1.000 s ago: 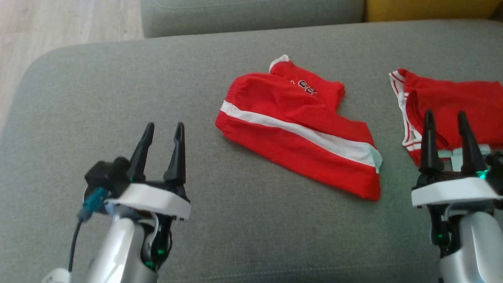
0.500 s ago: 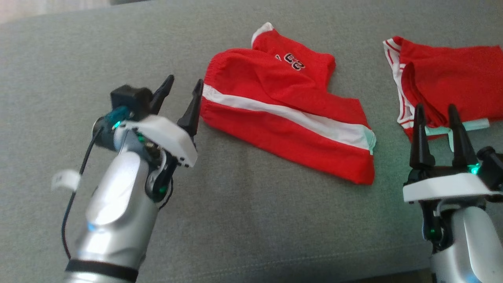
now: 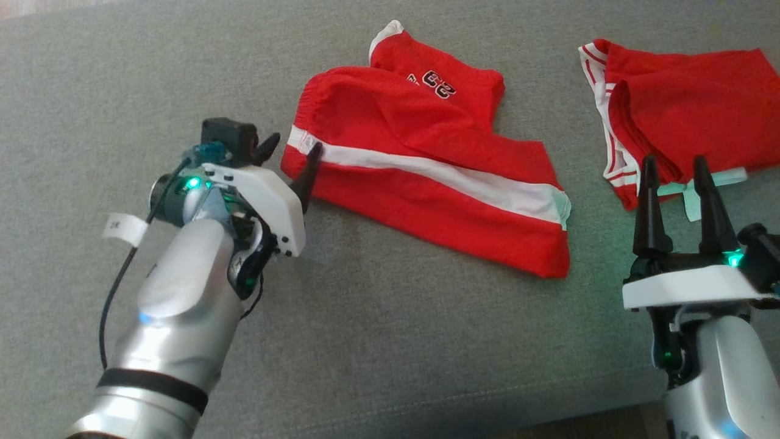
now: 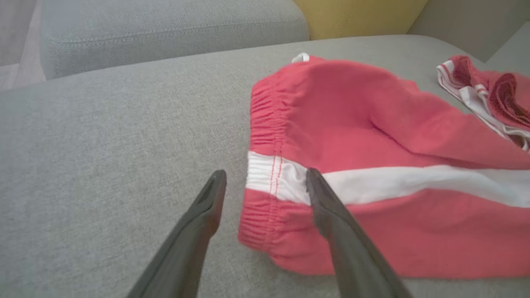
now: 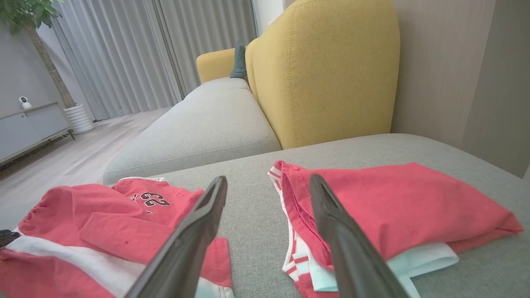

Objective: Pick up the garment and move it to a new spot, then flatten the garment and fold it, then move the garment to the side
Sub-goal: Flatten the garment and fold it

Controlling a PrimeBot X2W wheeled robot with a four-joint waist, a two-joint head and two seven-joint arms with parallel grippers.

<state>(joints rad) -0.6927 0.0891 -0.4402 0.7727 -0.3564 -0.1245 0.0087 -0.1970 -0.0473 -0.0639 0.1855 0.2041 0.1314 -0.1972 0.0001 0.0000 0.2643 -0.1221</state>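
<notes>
A broad grey sofa cushion (image 3: 390,341) carries the scene, with a yellow chair back (image 5: 323,70) rising behind it in the right wrist view. In the head view, a pair of red shorts (image 3: 426,183) lies rumpled on the cushion just above centre, toward 12 o'clock, with a white stripe (image 3: 439,174) running from its 9 o'clock edge down to 4 o'clock. A second red garment (image 3: 682,103), folded, sits apart from the shorts at 2 o'clock.

The left gripper (image 3: 295,144) is at the shorts' 9 o'clock edge with its jaws spread wide and nothing in them. In the left wrist view, one dark finger (image 4: 327,211) crosses the stripe beside the gathered waistband (image 4: 265,124), and the other finger (image 4: 203,223) is over bare cushion; whether either touches cannot be told. The right gripper (image 3: 674,161) stands at 4 o'clock, equally wide and empty, its tips before the folded garment's near edge. A small paper tag (image 3: 124,228) hangs from the left arm's cable.
</notes>
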